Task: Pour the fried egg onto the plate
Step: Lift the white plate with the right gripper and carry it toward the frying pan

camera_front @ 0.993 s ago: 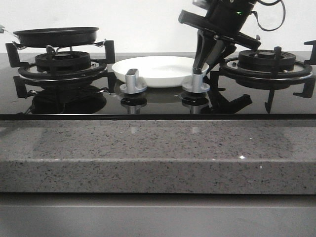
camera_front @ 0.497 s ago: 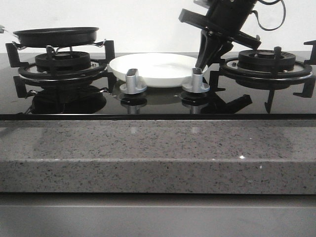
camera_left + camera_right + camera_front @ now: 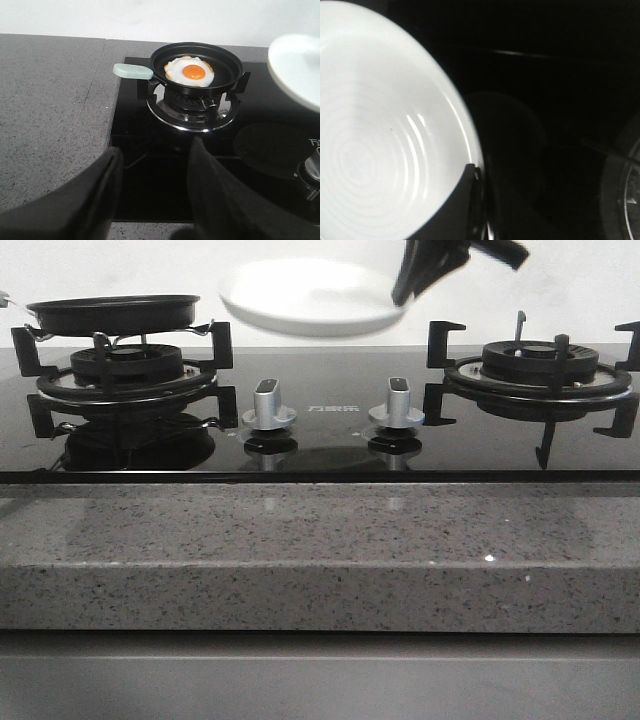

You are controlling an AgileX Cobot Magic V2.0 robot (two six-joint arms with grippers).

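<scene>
Right hand [image 3: 402, 295] is pinched onto the right rim of the plate [image 3: 305, 295], and the plate hangs in the air above the back of the hob [image 3: 330, 445], between the two burners, well clear of the glass. It sits close to level in the front view, bowl up, its width running left to right. The right wrist view shows a finger [image 3: 462, 207] lapped over the rim, the white bowl of the plate bare, dark glass under it.

Under the plate stand two silver knobs [image 3: 268, 406] [image 3: 396, 403], side by side at the front of the hob. The right burner [image 3: 540, 370] carries nothing.

Over on the left burner [image 3: 128, 375] sits the black pan [image 3: 196, 67], flat on the grate, its pale green handle [image 3: 132, 71] sticking out away from the plate, toward the grey desk [image 3: 50, 115]. The egg [image 3: 190, 71] lies flat in the pan, yolk up, roughly centred. The pan's near edge stands beside the plate's left rim, a gap between them.

Left hand [image 3: 155, 195] hovers over the hob's front corner, fingers spread apart, gripping nothing, pointing toward the pan
</scene>
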